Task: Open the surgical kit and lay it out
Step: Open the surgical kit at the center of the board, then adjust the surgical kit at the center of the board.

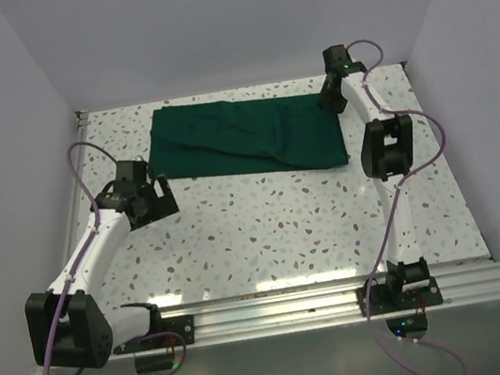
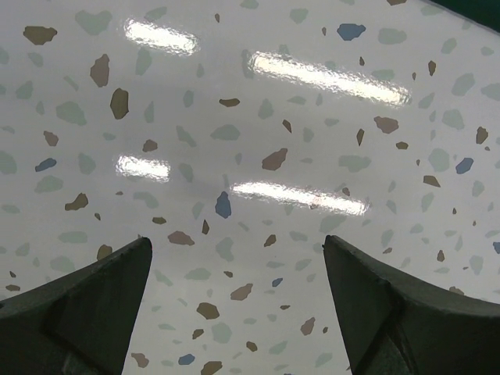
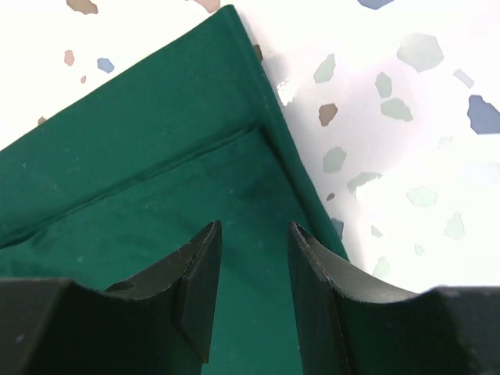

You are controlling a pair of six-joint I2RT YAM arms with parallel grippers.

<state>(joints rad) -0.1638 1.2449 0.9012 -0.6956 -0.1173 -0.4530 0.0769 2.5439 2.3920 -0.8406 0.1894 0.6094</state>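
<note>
The dark green cloth wrap [image 1: 242, 139] lies folded flat as a wide, slightly creased rectangle across the far part of the speckled worktop [image 1: 267, 232]. The right end effector [image 3: 255, 228] is at the cloth's far right corner, just inside the hemmed edge. Its fingers [image 3: 195, 273] stand a narrow gap apart, with only the flat cloth surface showing between them. The left end effector [image 2: 234, 246] is spread wide with nothing in it, over bare worktop near the cloth's near left corner.
</note>
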